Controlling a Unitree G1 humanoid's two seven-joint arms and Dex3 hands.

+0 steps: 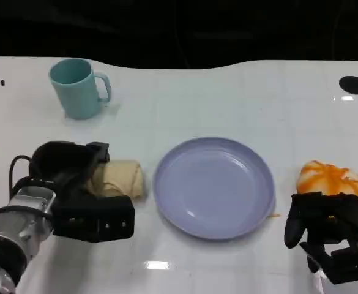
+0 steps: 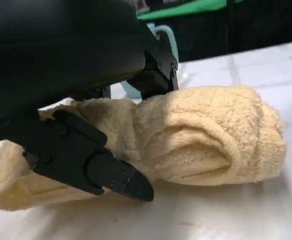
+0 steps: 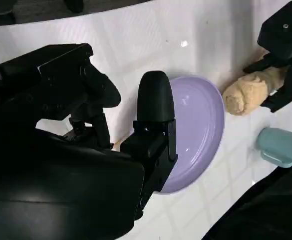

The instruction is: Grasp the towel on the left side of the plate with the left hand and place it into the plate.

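Towel (image 2: 205, 135) lies on table, left hand (image 1: 74, 184) gripping it.

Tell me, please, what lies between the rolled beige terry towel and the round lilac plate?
Nothing: in the head view a narrow strip of bare white table separates the rolled beige terry towel from the round lilac plate.

On the white tabletop (image 1: 227, 98), the rolled beige terry towel (image 1: 120, 179) lies just left of the round lavender plate (image 1: 214, 187); the teal handled mug (image 1: 78, 87) stands behind the towel, the orange-streaked bun (image 1: 331, 179) right of the plate
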